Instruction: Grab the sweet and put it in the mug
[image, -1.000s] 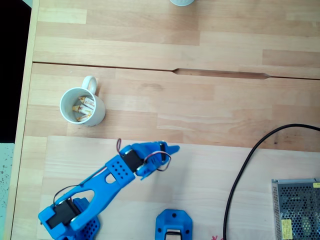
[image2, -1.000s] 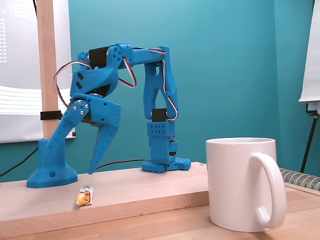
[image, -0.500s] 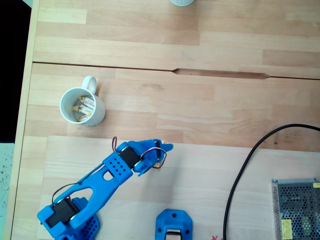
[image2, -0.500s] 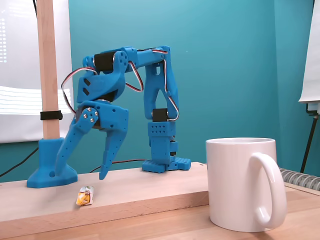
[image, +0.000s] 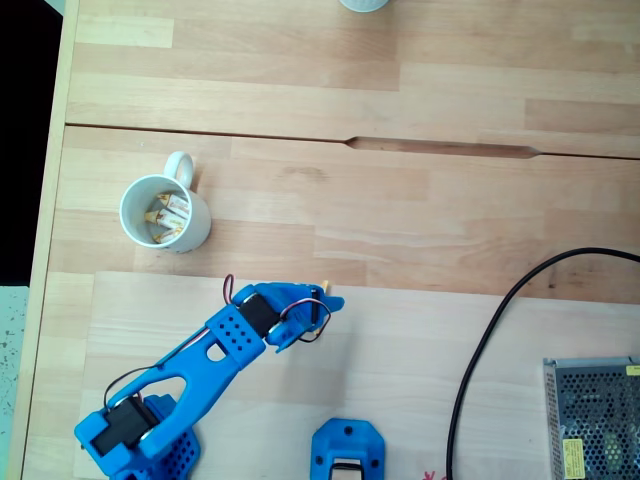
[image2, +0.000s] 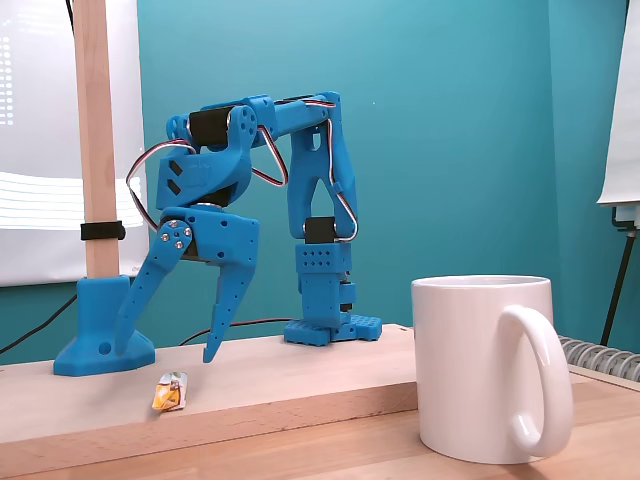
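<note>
Now the fingers (image2: 165, 352) hang half open and empty just above the sweet (image2: 169, 391), which lies on the raised board near its front edge in the side fixed view. Best to lower straight down so the candy sits between the tips, then close gently. The mug (image: 165, 215) stands toward the bench's left edge.

Blue end effector (image2: 167, 352), white mug (image2: 490, 368), sweet (image2: 168, 392) with orange-yellow ends, teal wall (image2: 450, 130).

wooden table (image: 420, 90); mug (image: 165, 215), sweet (image2: 169, 391) on it
</note>
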